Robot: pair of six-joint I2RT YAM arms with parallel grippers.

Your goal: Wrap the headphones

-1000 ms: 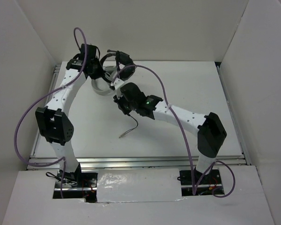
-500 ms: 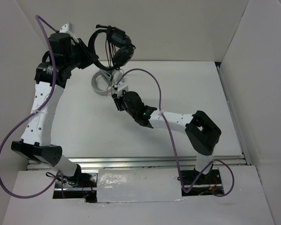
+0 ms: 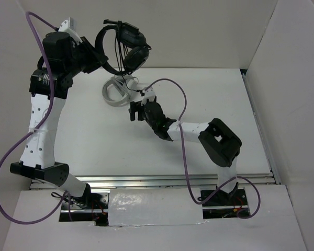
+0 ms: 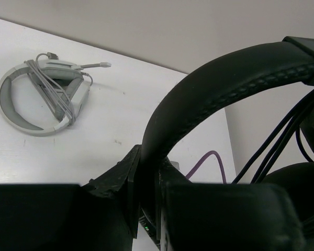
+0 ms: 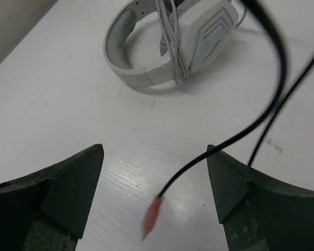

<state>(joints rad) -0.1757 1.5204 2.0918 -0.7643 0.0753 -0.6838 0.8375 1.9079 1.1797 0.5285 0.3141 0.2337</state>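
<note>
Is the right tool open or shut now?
Open. The fingers of the right tool stand wide apart; the black cable hangs loose between them.

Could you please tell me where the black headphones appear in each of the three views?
Top external: the headphones are at upper centre, held aloft by the left tool.
Left wrist: their headband arcs across the centre and right, close to the lens.
Right wrist: only their thin black cable and reddish plug show; the earcups are not in view.
Shared landmark: the grey-white headset.
</note>
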